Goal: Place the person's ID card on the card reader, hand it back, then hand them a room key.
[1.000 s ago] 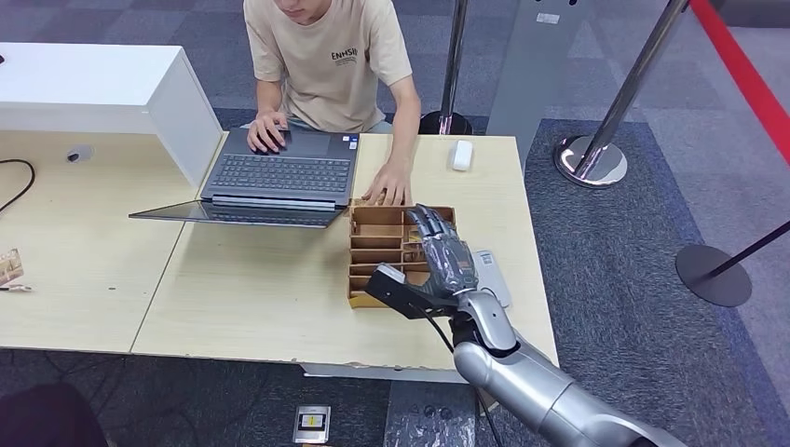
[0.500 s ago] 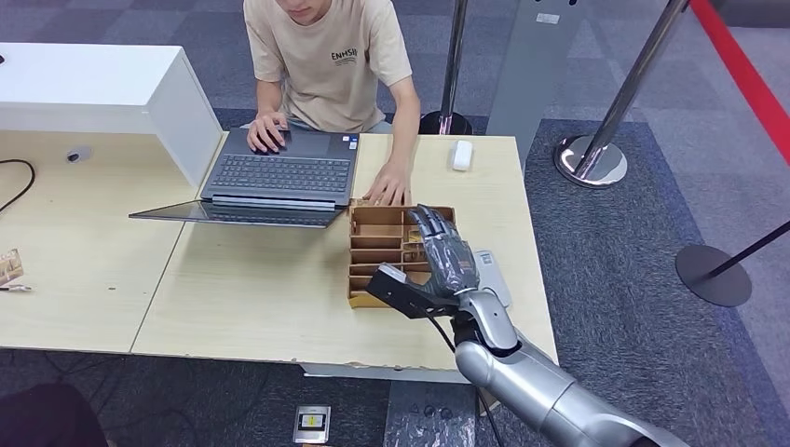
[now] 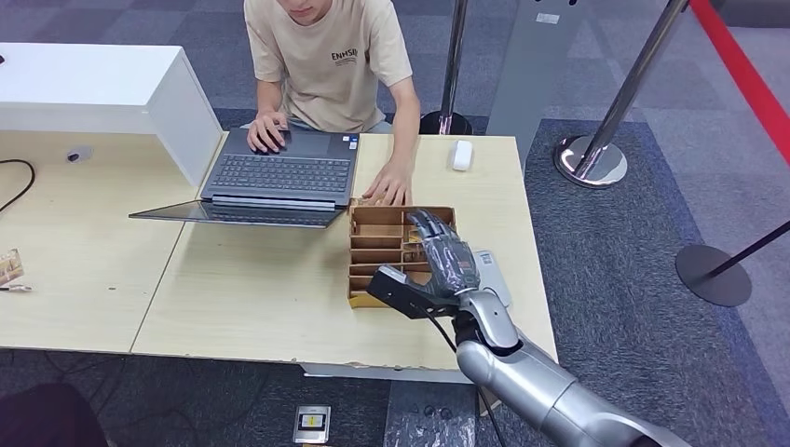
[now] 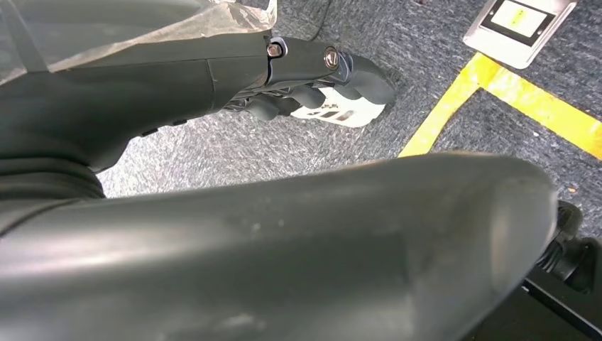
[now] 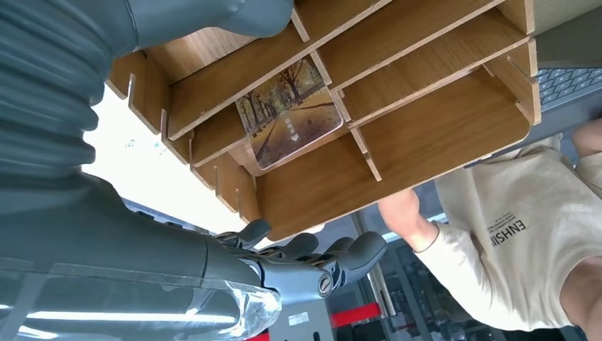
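Observation:
A brown wooden organizer box point(image 3: 376, 244) with several slots stands on the table's right part. My right hand point(image 3: 443, 261) hovers over its right half with fingers stretched out and apart, holding nothing. In the right wrist view the fingers point(image 5: 312, 261) reach along the box point(image 5: 440, 135), and a room key card point(image 5: 289, 110) printed with a tree-lined path lies in one slot. A grey card reader point(image 3: 492, 276) sits beside the box, partly behind my hand. My left hand point(image 4: 312, 71) hangs over the floor with fingers loosely bent and nothing in them.
A person in a beige shirt point(image 3: 331, 65) sits across the table, one hand on an open laptop point(image 3: 279, 177), the other hand point(image 3: 389, 191) at the box's far edge. A small white object point(image 3: 461, 154) lies further back. Stanchion posts point(image 3: 596, 154) stand on the right.
My right hand has sunk slightly toward the box. The person and the things on the table have stayed put.

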Controlling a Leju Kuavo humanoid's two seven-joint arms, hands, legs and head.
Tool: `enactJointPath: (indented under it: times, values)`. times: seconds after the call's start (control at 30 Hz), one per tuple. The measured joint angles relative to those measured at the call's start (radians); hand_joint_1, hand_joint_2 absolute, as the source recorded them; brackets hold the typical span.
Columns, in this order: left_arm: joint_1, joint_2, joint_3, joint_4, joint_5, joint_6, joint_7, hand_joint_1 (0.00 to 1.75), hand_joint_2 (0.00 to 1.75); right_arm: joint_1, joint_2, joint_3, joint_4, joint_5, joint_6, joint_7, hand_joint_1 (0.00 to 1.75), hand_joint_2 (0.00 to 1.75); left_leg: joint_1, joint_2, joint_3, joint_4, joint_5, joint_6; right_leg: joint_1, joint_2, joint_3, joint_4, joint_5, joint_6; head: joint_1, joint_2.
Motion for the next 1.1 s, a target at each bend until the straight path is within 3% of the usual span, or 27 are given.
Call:
enactJointPath:
  times: [0.67,1.1]
  values:
    - [-0.010,-0.001,0.000,0.000,-0.006,-0.012,0.002,0.00,0.00,-0.062,-0.001,0.028,0.030,0.053,0.060,0.001,0.23,1.75,0.000,0.000,0.000,0.000,0.000,0.000,0.000,0.000,0.000,0.000,0.000,0.000,0.000,0.000]
    - [-0.010,-0.002,0.000,0.000,-0.015,-0.017,0.001,0.00,0.00,-0.094,-0.012,0.049,0.061,0.068,0.111,0.010,0.34,1.75,0.000,0.000,0.000,0.000,0.000,0.000,0.000,0.000,0.000,0.000,0.000,0.000,0.000,0.000]
